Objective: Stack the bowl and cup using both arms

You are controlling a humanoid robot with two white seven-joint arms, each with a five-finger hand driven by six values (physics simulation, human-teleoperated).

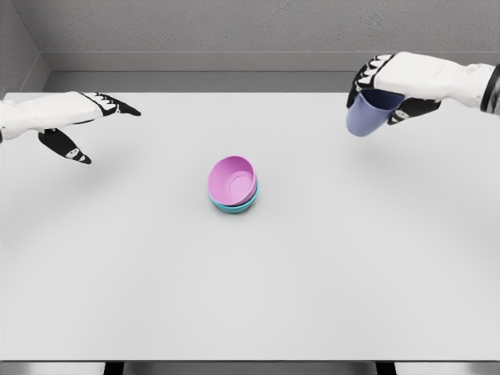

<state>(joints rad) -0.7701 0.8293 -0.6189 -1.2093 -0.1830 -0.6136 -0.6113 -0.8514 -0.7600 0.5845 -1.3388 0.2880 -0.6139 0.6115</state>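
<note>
A pink bowl (pixel 232 179) sits nested, slightly tilted, in a teal bowl (pixel 234 206) at the middle of the white table (pixel 250 297). My right hand (pixel 383 90) hovers over the table's far right, its fingers closed around a blue-violet cup (pixel 369 113) that hangs tilted with its base pointing down and left. My left hand (pixel 86 125) floats above the far left of the table with fingers spread and thumb apart, holding nothing. Both hands are well away from the bowls.
Grey walls rise behind the table's far edge. The table's front edge runs along the bottom of the view, with dark legs below it.
</note>
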